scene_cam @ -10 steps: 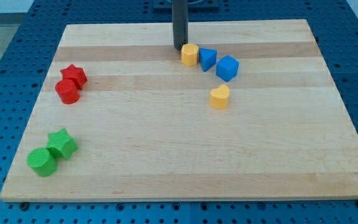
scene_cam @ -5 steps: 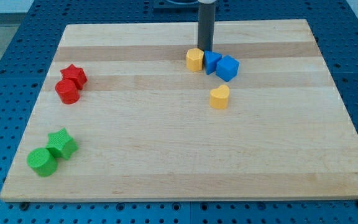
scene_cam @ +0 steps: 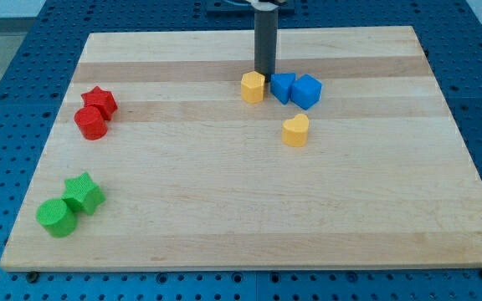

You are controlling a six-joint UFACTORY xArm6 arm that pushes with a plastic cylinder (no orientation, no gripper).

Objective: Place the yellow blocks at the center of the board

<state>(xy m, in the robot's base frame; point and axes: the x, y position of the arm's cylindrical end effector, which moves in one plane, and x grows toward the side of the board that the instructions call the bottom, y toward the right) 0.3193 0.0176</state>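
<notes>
While there's no pincer in view, just a rod, my tip (scene_cam: 264, 73) sits right behind the yellow hexagon block (scene_cam: 253, 86), near the blue blocks (scene_cam: 295, 89); the yellow heart block (scene_cam: 295, 130) lies further toward the view's bottom-right.

My tip (scene_cam: 264, 75) is sitting at one o'clock of the yellow hexagonal block (scene_cam: 253, 86), just beside it; blue blocks (scene_cam: 297, 89) are lying at three o'clock, the yellow heart block (scene_cam: 295, 130) at five.
</notes>
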